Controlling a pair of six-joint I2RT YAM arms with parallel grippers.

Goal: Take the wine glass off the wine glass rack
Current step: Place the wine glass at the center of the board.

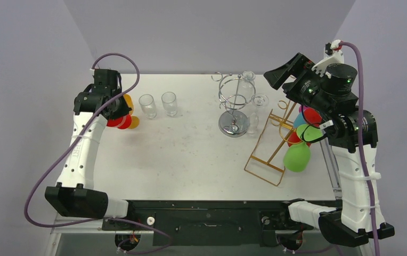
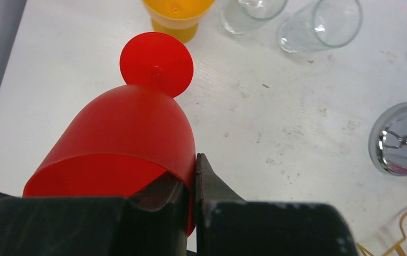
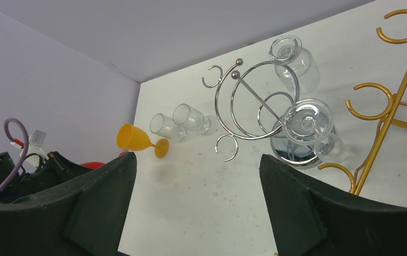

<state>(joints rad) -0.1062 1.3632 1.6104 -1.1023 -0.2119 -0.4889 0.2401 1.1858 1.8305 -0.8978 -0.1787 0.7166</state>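
1. Top view. The chrome rack (image 1: pixel 234 104) stands right of centre on the surface (image 1: pixel 190 160) and serves as landmark. Far to its left, the left arm (image 1: pixel 84 144) holds a red wine glass (image 1: pixel 117 122) low, just beside an orange glass (image 1: pixel 132 122). Two standing clear glasses (image 1: pixel 148 105) lie between these and the rack. Just right of the rack a gold rack (image 1: pixel 269 144) leans, bearing coloured glasses (image 1: pixel 297 156). The right claw (image 1: pixel 284 72) hovers above and to the right of the chrome rack.
2. Left wrist view. The left claw (image 2: pixel 193 173) is clamped on the red wine glass's bowl wall at the rim, the foot pointing away toward the orange glass. This glass is judged already off its rack and due for setting down. It does not touch the surface. Only the chrome rack's base shows.
3. Right wrist view. The right claw's fingers (image 3: pixel 100 208) are spread wide with nothing between them. Two hung clear glasses (image 3: pixel 308 120) remain on the chrome rack. Taking one probably calls for sliding its stem out through the hook's gap. The gold rack is cut off at the frame edge.
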